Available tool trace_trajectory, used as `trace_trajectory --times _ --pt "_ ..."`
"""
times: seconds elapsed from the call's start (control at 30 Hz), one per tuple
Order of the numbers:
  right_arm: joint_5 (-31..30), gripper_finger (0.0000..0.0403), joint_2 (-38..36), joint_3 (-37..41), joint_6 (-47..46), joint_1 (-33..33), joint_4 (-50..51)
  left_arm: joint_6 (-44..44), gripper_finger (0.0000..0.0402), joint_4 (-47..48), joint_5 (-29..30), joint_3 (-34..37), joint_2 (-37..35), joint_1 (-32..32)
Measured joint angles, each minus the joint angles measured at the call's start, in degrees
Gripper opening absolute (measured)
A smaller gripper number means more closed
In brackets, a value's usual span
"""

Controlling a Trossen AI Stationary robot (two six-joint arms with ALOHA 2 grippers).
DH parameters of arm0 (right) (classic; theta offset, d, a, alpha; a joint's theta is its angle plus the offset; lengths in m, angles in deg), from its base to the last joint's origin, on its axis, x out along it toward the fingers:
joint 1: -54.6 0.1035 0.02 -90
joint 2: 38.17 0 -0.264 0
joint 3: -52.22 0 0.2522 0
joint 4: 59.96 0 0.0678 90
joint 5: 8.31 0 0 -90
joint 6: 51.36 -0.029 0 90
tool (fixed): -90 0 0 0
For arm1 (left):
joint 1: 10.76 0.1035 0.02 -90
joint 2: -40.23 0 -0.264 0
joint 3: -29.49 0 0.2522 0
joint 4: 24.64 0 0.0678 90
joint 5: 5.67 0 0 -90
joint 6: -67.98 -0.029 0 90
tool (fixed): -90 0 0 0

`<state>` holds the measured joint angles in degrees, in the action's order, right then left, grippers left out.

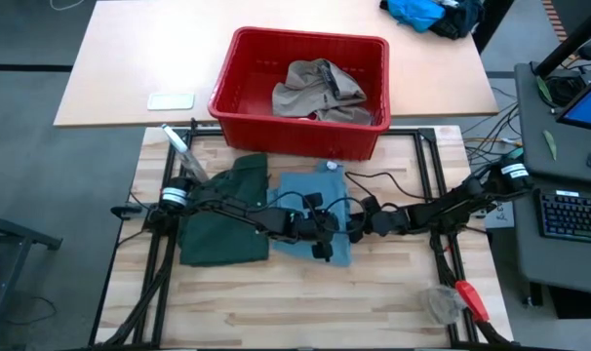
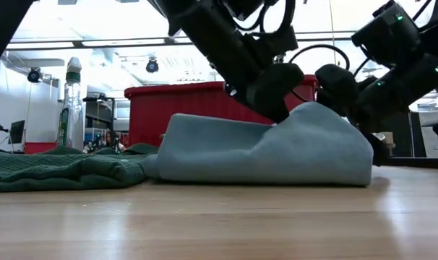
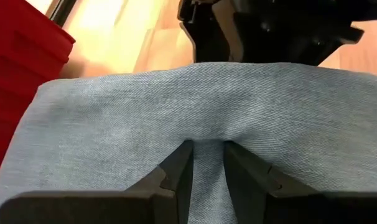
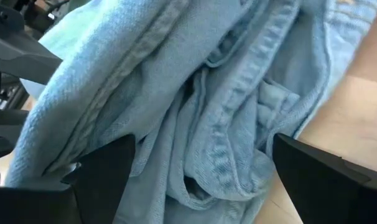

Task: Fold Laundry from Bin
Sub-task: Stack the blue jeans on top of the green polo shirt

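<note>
1. Your left gripper (image 3: 207, 168) pinches a fold of the light blue denim trousers (image 1: 310, 210) at table centre, jaws narrow.
2. Your right gripper (image 4: 201, 168) stands wide apart, at the trousers' right edge.
3. Green shorts (image 1: 222, 210) lie left, touching the trousers.
4. The red bin (image 1: 300, 132) sits far, holding a khaki piece (image 1: 315, 90).

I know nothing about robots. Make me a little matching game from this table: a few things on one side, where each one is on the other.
Things:
1. jeans
2. green shorts
3. khaki garment
4. left tool

Places:
A. inside the red bin
B. pinching a fold of denim
C. flat beside the jeans
D. between both arms

Pairs: 1-D, 2-C, 3-A, 4-B
</note>
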<state>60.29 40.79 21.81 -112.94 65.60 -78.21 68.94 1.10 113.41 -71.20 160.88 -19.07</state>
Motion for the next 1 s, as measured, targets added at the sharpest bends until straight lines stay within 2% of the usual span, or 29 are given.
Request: trace_trajectory --times 0.23,0.47,0.63,0.83,1.0 --pt "0.51 0.0368 0.57 1.73 0.74 0.0 -3.42 1.5 0.0075 -1.26 -2.54 0.08 2.3 0.91" --pt "1.41 0.0368 0.18 3.16 -1.42 0.2 -4.35 7.67 0.0075 13.62 5.0 0.06 2.79 1.1" --pt "0.82 0.0368 0.5 3.43 -0.58 0.13 -7.44 7.55 0.0075 14.89 5.49 -0.19 2.47 1.05" --pt "0.59 0.0368 2.17 3.48 2.05 0.13 -13.99 5.91 0.0075 20.02 4.26 -5.76 2.11 0.28" --pt "-1.37 0.0368 2.21 3.85 2.99 0.13 -14.12 5.54 0.0075 28.28 4.0 -10.78 1.98 -0.22"
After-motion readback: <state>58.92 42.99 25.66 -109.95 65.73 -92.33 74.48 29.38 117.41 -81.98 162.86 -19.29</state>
